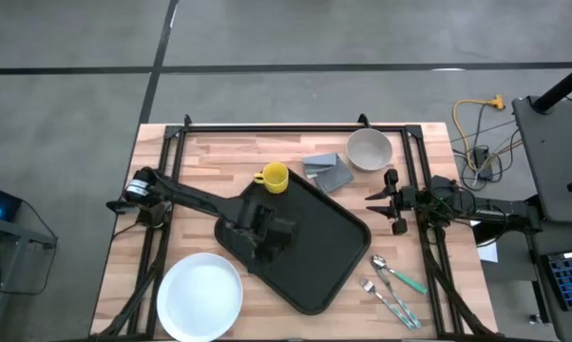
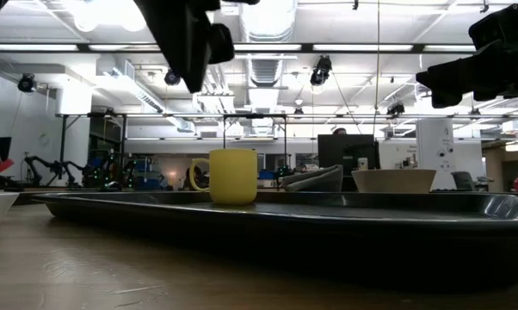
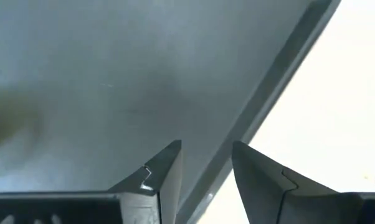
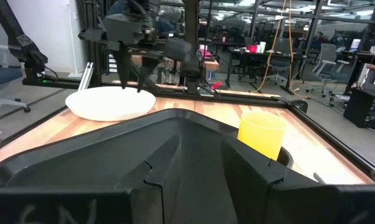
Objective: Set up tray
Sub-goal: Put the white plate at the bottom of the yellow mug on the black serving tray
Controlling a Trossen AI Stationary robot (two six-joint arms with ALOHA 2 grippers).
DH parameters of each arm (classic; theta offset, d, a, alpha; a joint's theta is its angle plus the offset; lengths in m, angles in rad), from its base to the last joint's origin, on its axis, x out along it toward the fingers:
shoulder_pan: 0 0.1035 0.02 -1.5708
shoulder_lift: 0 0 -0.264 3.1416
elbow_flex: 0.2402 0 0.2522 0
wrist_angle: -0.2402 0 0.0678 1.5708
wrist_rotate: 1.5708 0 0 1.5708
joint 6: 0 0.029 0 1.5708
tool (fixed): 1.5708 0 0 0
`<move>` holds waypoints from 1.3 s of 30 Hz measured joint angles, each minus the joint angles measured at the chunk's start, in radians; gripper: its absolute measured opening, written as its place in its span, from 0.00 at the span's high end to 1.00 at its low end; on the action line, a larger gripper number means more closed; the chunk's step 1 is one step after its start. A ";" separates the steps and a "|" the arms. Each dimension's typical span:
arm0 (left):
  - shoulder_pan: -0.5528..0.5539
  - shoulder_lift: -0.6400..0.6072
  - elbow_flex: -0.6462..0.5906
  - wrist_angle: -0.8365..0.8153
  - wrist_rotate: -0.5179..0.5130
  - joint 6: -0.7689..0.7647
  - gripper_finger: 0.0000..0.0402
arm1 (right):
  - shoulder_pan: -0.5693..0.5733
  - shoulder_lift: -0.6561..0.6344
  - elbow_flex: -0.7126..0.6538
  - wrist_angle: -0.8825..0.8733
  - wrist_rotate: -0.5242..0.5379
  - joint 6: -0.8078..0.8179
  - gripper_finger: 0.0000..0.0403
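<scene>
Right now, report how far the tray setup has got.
Early stage. The tray lies mid-table with only the yellow mug at its far edge. The left gripper hovers open over the tray's plate-side edge, holding nothing; the right gripper waits off the tray's right side. The white plate, bowl, grey cloth and cutlery are still on the table.

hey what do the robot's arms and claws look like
Both arms are dark, slim and jointed. The left claw and right claw each end in two dark, angular, tapering fingers. The left arm has a pale patch near its base; dark cables trail behind the right arm.
</scene>
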 joint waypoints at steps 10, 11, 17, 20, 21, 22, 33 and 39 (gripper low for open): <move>-0.107 0.000 0.000 0.000 -0.001 -0.112 0.69 | 0.000 0.000 0.000 0.000 0.000 0.000 0.73; -0.116 0.000 0.000 0.000 -0.002 -0.124 0.69 | 0.000 0.000 0.000 0.000 0.000 0.000 0.73; -0.165 -0.001 -0.024 0.001 -0.003 -0.212 0.69 | 0.000 0.000 0.000 0.000 0.000 0.000 0.73; -0.184 -0.001 -0.065 0.004 -0.003 -0.284 0.69 | 0.000 0.000 0.000 0.000 0.000 0.000 0.73; -0.190 -0.002 -0.083 0.008 -0.003 -0.310 0.69 | 0.000 0.000 0.000 0.000 0.000 0.000 0.73; -0.196 -0.002 -0.101 0.013 -0.003 -0.340 0.69 | 0.000 0.000 0.000 0.000 0.000 0.000 0.73; -0.270 -0.002 -0.174 0.048 -0.027 -0.646 0.69 | 0.000 0.000 0.000 0.000 0.000 0.000 0.73; -0.312 -0.002 -0.156 0.138 -0.074 -0.722 0.69 | 0.000 0.000 0.000 0.000 0.000 0.000 0.73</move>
